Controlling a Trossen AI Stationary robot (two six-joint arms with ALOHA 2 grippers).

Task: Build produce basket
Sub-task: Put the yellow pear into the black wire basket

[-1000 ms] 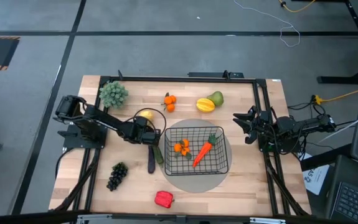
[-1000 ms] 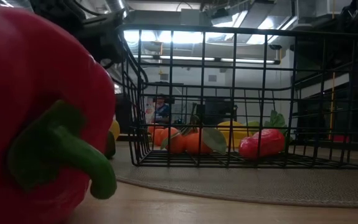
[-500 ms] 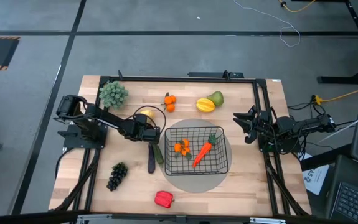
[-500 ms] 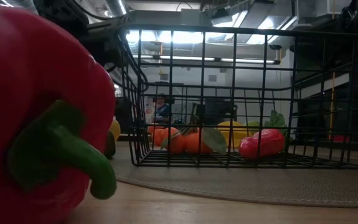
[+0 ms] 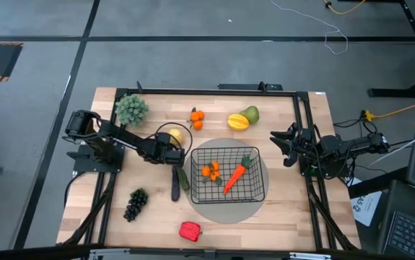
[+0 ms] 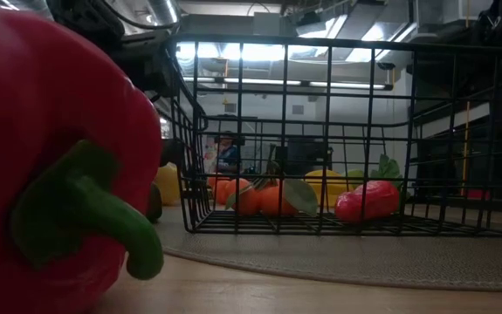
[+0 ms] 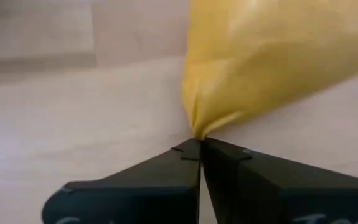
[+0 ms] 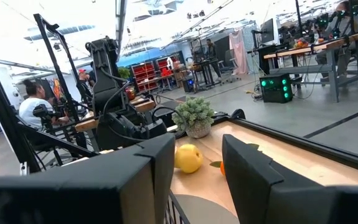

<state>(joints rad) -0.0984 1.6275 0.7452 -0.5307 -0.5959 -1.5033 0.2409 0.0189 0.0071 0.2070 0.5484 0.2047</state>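
From the desk-level camera, the nearest thing I have is the red pepper (image 6: 54,166), filling the near side of the frame, its green stem toward me. In the overhead view it lies alone by the desk's (image 5: 294,209) front edge. Behind it stands the black wire basket (image 5: 227,174) on a grey round disc (image 5: 254,206). Inside I count an orange cluster (image 5: 210,171) and an orange carrot (image 5: 235,176), its green top toward the far rim.

Left of the basket, a green cucumber (image 5: 184,178) and a purple eggplant (image 5: 175,182) lie side by side, just beside the basket wall. Dark grapes (image 5: 135,204) sit well apart, toward the front left.

My left gripper (image 5: 177,147) is low beside the basket's far left corner. Its wrist camera shows the jaws pressed together, their tips meeting at the pointed end of a yellow fruit (image 7: 272,56); I cannot tell whether they actually pinch it. From above, that yellow fruit (image 5: 174,135) lies just past the gripper.

Farther back are a second orange cluster (image 5: 196,118), another yellow fruit (image 5: 237,122) touching a green fruit (image 5: 250,114), and a small green plant (image 5: 131,110) at the far left.

My right gripper (image 5: 283,144) waits at the right edge of the desk, jaws spread.
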